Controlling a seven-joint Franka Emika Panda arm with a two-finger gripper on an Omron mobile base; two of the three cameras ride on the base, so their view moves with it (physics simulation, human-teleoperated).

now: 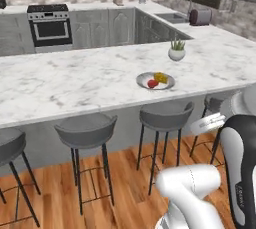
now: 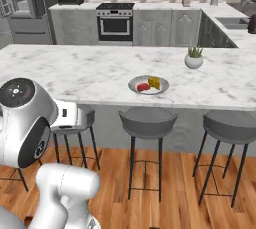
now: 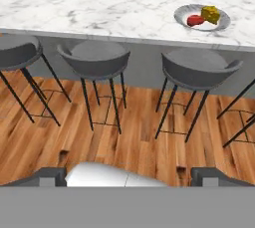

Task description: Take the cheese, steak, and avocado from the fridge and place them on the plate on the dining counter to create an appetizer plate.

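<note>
Fingers (image 3: 127, 174) spread wide and carrying nothing, I am hanging low over the wooden floor (image 3: 124, 137), well short of the row of grey stools (image 3: 97, 57) lining the dining counter (image 3: 99, 3). Beyond the stools, on that marble worktop, the plate (image 3: 184, 15) is already holding the steak (image 3: 195, 20) and the cheese (image 3: 210, 14), the two sitting close together. I am seeing no avocado on the plate or anywhere on the worktop, so I am judging that it is the one piece left to fetch from the fridge (image 2: 17, 8), which is standing far off at the left in the right base view.

The risks I am weighing: swinging away with my arm this low, I could be clipping a stool back or the worktop edge. Coming back with a round avocado, I could be losing it from a shallow grip, or letting it roll off the rim once set down. Lowering it carelessly could also be knocking the steak or cheese off the small plate, or nudging the potted plant (image 1: 176, 51) standing near it
</note>
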